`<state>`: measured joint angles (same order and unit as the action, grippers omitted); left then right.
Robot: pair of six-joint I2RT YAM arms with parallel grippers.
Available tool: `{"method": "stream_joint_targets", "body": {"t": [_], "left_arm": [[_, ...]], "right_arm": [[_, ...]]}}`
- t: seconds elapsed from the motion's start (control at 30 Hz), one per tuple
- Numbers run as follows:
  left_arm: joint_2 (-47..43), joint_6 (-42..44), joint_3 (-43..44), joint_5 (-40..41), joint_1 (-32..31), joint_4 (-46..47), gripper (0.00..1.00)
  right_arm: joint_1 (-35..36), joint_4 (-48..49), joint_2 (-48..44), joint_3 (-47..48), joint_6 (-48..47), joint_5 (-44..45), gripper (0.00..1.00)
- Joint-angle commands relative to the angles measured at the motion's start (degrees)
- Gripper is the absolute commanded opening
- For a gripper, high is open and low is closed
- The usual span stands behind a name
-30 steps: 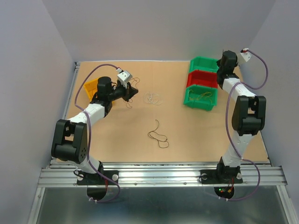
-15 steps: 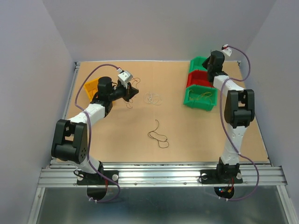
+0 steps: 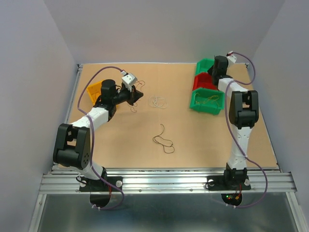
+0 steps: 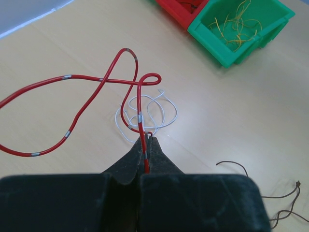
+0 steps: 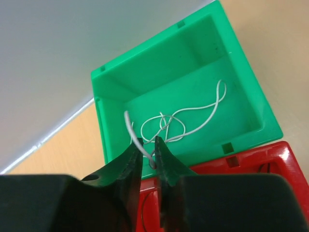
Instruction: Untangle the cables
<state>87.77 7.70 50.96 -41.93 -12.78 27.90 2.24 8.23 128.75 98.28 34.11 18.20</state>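
My left gripper [image 4: 146,137] is shut on a red cable [image 4: 104,79], which loops up and to the left above the table. Below it lies a tangle of white cable [image 4: 161,113], also visible in the top view [image 3: 158,102]. A dark brown cable [image 3: 164,139] lies loose at mid table. My right gripper [image 5: 148,144] hovers over the far green bin [image 5: 159,41]. Its jaws stand a little apart, with the end of a white cable [image 5: 188,116] between them. The rest of that cable lies coiled on the bin floor.
A red bin [image 3: 205,81] sits in front of the far green bin. A near green bin [image 3: 207,101] holds yellow wires [image 4: 231,26]. A yellow bin [image 3: 94,90] stands at the far left, behind my left arm.
My right arm has swung left from the table's right edge to over the far green bin. The left arm and red cable have not moved.
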Motion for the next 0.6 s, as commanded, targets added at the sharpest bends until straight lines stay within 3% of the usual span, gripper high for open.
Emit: {"method": "stream_joint_targets", "body": {"t": [0.0, 0.03, 0.13, 0.3, 0.4, 0.57], "left_arm": [[-2.25, 0.82, -0.42, -0.70, -0.41, 1.19, 0.00], [-2.34, 0.82, -0.42, -0.69, -0.41, 1.19, 0.00], [-2.34, 1.00, -0.51, -0.52, -0.50, 1.10, 0.00], [-2.51, 1.08, -0.51, -0.34, -0.58, 1.02, 0.00], [-2.86, 1.17, -0.60, -0.17, -0.58, 0.93, 0.00], [-2.60, 1.26, -0.42, 0.01, -0.58, 0.93, 0.00]], "right_arm": [[0.04, -1.98, -3.06, 3.15, 0.00, 7.36, 0.32], [1.09, -2.95, -3.85, 3.23, -0.88, 12.51, 0.53], [2.94, -3.66, -5.69, 3.15, -2.99, 17.39, 0.73], [4.70, -4.01, -9.56, 0.16, -3.34, 17.93, 0.76], [6.19, -4.10, -12.28, -2.82, -6.59, 12.31, 0.77], [10.41, -4.88, -15.98, -8.27, -11.51, 6.23, 0.88]]}}
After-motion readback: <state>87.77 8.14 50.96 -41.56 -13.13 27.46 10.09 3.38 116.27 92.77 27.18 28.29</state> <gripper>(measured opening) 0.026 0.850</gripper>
